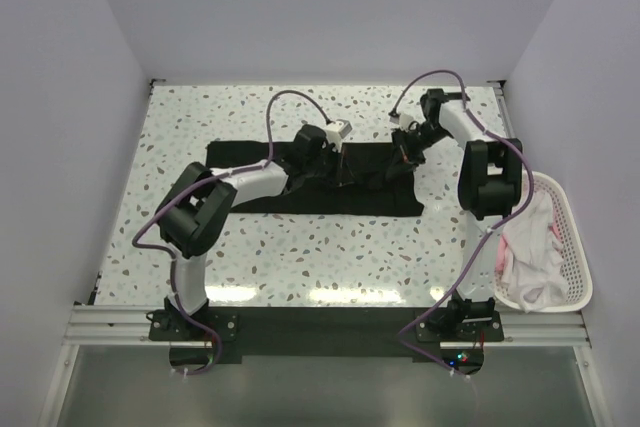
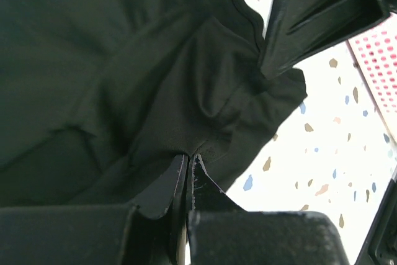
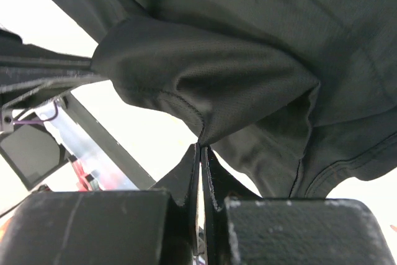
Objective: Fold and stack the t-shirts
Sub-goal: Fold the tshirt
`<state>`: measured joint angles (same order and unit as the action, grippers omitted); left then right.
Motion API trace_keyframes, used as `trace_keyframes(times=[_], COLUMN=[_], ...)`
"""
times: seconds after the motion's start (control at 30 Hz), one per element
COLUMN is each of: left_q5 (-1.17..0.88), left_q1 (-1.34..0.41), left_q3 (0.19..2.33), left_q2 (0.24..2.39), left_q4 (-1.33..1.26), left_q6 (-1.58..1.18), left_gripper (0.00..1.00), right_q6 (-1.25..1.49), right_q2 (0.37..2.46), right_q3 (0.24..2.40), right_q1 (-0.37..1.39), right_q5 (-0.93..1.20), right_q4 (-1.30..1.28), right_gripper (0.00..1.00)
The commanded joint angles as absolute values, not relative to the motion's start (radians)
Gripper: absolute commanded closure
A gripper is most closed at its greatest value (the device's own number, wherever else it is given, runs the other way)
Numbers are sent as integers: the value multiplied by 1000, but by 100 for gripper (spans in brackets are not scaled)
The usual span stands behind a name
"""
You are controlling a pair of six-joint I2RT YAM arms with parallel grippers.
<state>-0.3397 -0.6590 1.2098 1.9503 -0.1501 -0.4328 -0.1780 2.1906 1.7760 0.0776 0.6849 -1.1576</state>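
Progress was slight: my left claw point(image 2: 188, 164) and right claw point(image 3: 201, 152) pinched the black shirt point(image 1: 365, 203), seemingly mid-fold; other shirts point(image 1: 530, 252) lay in the basket point(image 1: 579, 247).

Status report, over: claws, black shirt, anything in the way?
Left claw shut, pinching black soft-fabric t-shirt. Right claw shut on same shirt, right end bunched. White and pink shirts in white slatted plastic basket, off right. Nothing blocking.
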Motion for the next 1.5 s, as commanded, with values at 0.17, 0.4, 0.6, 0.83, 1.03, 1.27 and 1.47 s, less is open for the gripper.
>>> trace_keyframes(times=[0.17, 0.4, 0.6, 0.83, 1.03, 1.27, 1.47], left_q5=[-394, -433, -442, -469, -474, -462, -445], left_q1=[-581, -534, -465, -446, -531, -667, -736], left_q3=[1302, 1356, 1371, 1312, 1279, 1356, 1427], left_q2=[1997, 2074, 2102, 2010, 1913, 1951, 2034], left_q4=[-236, -268, -331, -345, -236, -110, -78], left_q6=[-416, -457, -548, -461, -140, 124, 130], left_gripper=[100, 84, 64, 62, 63, 60, 59], right_q6=[-169, -150, -121, -179, -175, -146, -114], right_q2=[2243, 2273, 2250, 2194, 2161, 2100, 2098], right_q3=[1919, 1974, 1994, 1904, 1804, 1655, 1597], right_q1=[67, 57, 18, 17, 29, 44, 44], right_q5=[741, 724, 686, 672, 612, 548, 482], right_q4=[-1150, -1114, -1078, -1086, -1057, -988, -940], right_gripper=[100, 74, 57, 79, 97, 100, 100])
